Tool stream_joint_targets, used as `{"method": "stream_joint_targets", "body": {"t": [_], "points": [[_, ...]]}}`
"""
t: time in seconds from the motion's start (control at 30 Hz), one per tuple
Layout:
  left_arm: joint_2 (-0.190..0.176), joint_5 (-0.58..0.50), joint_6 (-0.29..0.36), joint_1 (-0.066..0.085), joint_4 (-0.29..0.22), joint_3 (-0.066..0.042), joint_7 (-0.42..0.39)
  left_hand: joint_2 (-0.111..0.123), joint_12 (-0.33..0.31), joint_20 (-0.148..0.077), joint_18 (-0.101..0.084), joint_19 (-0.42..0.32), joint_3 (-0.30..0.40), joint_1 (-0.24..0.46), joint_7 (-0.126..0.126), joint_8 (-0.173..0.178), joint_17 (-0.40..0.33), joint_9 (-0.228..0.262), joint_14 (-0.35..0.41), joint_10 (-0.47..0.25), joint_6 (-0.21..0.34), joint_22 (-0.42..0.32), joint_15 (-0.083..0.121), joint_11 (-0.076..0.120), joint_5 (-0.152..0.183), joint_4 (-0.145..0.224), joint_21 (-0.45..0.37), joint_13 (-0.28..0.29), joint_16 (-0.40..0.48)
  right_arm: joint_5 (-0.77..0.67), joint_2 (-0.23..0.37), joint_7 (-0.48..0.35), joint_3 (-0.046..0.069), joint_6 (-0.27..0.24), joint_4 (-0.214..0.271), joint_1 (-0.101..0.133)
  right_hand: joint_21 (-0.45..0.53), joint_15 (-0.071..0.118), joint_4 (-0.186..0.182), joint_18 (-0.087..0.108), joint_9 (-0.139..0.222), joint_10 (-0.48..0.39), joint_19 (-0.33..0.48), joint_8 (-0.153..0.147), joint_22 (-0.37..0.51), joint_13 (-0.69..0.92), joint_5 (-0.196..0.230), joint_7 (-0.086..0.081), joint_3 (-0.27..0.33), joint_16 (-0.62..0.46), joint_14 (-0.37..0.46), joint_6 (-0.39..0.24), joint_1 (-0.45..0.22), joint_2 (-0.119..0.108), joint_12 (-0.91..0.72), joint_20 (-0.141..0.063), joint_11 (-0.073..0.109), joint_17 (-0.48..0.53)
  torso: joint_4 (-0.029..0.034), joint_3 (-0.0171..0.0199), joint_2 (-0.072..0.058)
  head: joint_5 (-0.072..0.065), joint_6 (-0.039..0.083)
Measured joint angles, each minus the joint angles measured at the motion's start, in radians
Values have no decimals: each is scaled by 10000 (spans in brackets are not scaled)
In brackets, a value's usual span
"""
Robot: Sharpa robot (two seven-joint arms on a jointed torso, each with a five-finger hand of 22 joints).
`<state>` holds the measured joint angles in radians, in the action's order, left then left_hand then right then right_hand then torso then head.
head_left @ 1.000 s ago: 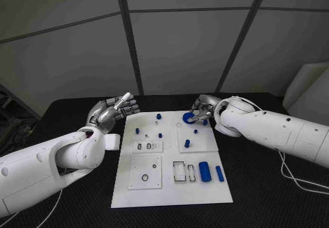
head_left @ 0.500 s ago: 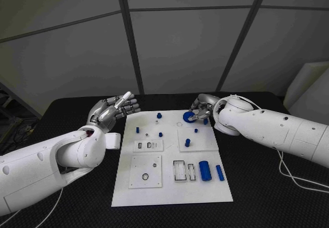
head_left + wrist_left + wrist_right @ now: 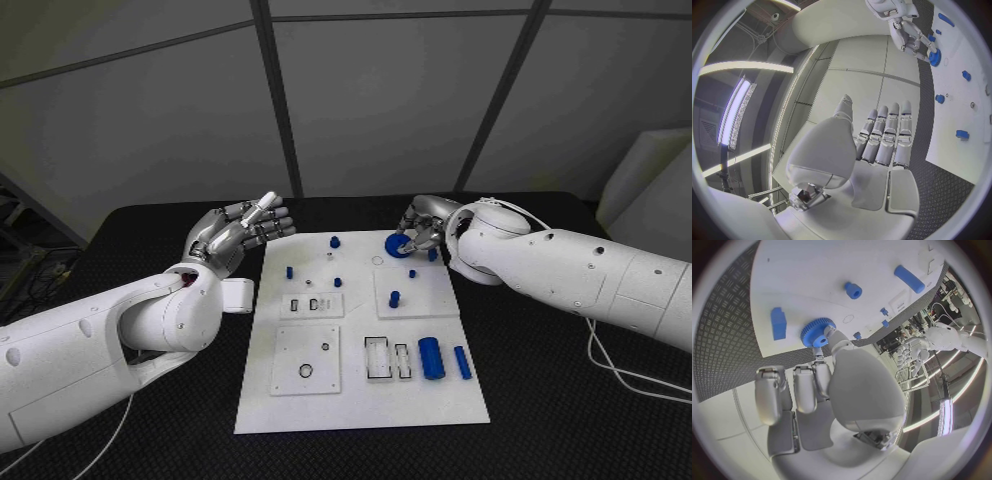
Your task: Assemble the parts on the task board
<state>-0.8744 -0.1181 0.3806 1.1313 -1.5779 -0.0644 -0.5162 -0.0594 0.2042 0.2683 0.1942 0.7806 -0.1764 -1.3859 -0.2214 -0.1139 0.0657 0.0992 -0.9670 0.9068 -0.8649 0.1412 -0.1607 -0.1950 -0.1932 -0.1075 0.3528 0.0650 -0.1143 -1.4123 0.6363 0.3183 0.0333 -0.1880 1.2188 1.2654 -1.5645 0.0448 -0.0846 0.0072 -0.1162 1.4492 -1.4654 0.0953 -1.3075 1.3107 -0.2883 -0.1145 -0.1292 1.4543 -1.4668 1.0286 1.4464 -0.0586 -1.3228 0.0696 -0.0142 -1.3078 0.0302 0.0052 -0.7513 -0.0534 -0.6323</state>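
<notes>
the right hand (image 3: 421, 228) is down at the far edge of the white board (image 3: 361, 400), its fingertips (image 3: 826, 335) pinching the blue gear (image 3: 398, 246) from the side. in the right wrist view the gear (image 3: 815, 333) lies right at the fingertips, flat face toward the board, with a small blue block (image 3: 778, 323) just beside it. whether the gear already sits on the board or hangs slightly above it is hard to say from here. its axis stands upright, so the coming move looks like a straight drop or press onto its seat. the left hand (image 3: 242, 228) hovers off the board's far left corner above the worktop (image 3: 548, 400), fingers apart and holding nothing, well away from the gear; the right hand is clearly the nearer one.
</notes>
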Motion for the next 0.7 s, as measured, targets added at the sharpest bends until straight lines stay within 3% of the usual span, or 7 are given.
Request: {"method": "stream_joint_targets", "body": {"t": [0.37,0.53,0.7], "points": [[-4,0,-2,-1,-15,0,10,0,0,0,0,0,0,0,0,39,0,-1,0,0,0,2,0,0,0,56,0,0,39,-230,80,-162,-13,-636,854,-33,0,36,25,0,0,18,0,3,1,-6,5,-14,2,0,36,16,-149,148,-15,-75,18,1,3,-3,6,28,72],[-7,1,-3,-1,-22,0,12,0,0,0,0,0,0,0,0,38,0,-2,0,0,0,2,0,0,0,56,0,0,39,-421,-254,-177,-11,-880,1134,-28,0,35,25,1,1,53,1,0,1,-8,8,-15,3,0,36,18,-192,186,-59,-75,-18,1,19,-9,6,53,81],[5,2,-4,-1,-25,-1,14,0,0,0,1,0,0,0,0,38,0,-3,0,0,0,2,0,0,0,56,0,0,39,-692,-809,-175,-12,-1061,1052,-28,0,36,25,1,0,53,1,-7,1,-10,-8,-17,3,0,36,20,-290,145,-95,-74,-18,2,26,-14,0,140,75]]}}
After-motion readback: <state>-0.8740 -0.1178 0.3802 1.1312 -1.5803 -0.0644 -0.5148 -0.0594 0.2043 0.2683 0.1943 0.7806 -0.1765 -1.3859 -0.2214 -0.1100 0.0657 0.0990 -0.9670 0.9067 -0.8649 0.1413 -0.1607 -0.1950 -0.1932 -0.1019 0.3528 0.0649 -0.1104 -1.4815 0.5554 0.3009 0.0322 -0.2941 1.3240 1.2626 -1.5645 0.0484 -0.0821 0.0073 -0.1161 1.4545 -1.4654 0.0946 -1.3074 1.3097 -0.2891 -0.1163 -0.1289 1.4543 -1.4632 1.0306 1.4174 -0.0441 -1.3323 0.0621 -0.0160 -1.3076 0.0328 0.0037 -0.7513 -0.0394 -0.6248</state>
